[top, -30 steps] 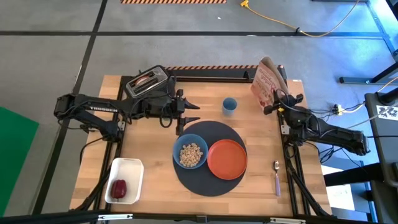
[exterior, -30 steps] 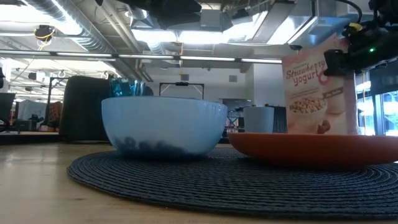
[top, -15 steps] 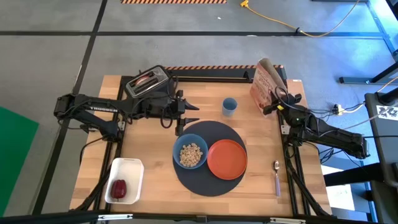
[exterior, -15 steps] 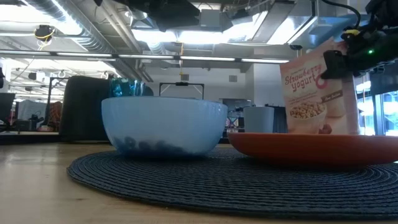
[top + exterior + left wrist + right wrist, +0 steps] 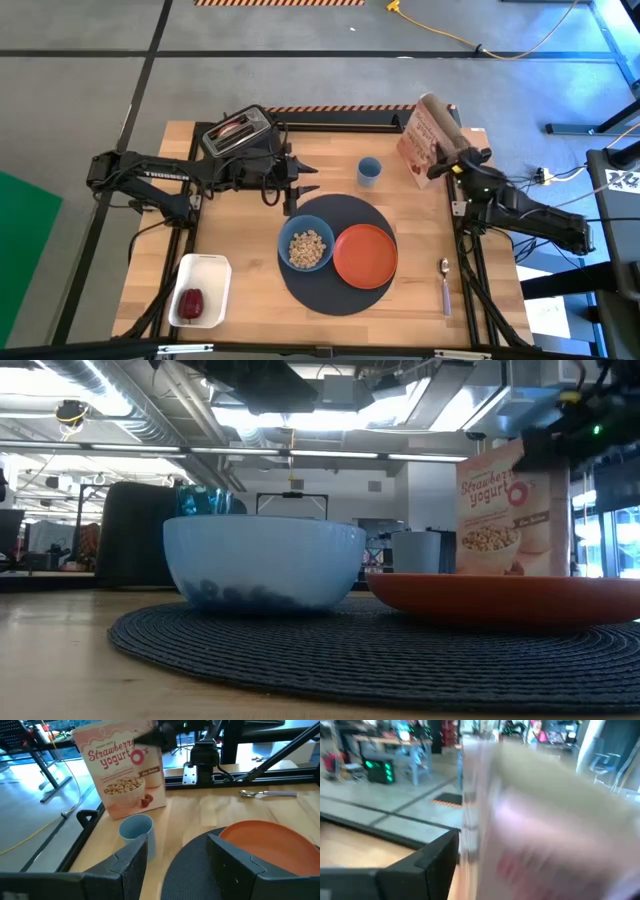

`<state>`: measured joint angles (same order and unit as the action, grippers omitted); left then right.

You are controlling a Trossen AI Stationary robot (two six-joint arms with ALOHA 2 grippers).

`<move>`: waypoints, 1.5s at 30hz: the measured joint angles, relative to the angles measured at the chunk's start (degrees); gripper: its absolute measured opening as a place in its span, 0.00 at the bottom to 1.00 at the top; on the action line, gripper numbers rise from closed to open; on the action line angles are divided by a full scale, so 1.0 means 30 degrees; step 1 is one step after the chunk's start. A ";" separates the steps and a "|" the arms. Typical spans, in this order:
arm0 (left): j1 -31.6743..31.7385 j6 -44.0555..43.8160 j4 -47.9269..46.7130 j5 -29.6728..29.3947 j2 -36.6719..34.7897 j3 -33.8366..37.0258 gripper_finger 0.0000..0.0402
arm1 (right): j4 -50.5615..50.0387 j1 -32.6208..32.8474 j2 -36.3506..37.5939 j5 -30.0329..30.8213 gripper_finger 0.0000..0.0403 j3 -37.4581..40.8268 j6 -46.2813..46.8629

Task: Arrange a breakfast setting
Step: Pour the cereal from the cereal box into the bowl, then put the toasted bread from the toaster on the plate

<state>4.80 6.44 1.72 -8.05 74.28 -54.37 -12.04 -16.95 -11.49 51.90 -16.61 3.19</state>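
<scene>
A blue bowl [image 5: 306,247] with cereal and an orange plate [image 5: 365,255] sit on the round dark mat [image 5: 340,208]. The teal glass [image 5: 369,170] stands beyond the mat. The purple-handled spoon [image 5: 445,283] lies at the right edge. Toasted bread [image 5: 235,128] sticks out of the toaster's slot. A dark-red fruit [image 5: 191,302] lies in a white tray. My left gripper [image 5: 300,186] hovers open between the toaster and the mat. My right gripper [image 5: 440,168] is open at the top of the upright cereal bag [image 5: 425,135], which stands on its bottom edge. My right gripper has the bag's top edge [image 5: 150,742] close in front of its fingers; one finger [image 5: 420,865] shows just beside the bag's side. Blur and the bag itself hide the rest, so I cannot tell whether it touches the bag.
The black toaster [image 5: 238,133] stands at the far left. The white tray [image 5: 205,272] sits at the near left corner. A black rail runs along the table's far edge. Bare wood lies left of the mat and between the plate and the spoon.
The cereal bag has swung from a tilt to standing upright at the far right. My right gripper has risen slightly, from the bag's upper side to its top edge. My left gripper has tipped a little without leaving its place.
</scene>
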 joint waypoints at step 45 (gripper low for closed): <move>0.0784 0.0483 -0.1208 -0.1894 0.0920 0.0015 0.48 | 0.6323 0.2739 -1.6619 -1.2149 0.62 -1.0533 -0.2371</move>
<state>7.15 7.89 -1.91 -13.74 77.04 -54.33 6.93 -8.73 -61.34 15.45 -48.21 -3.92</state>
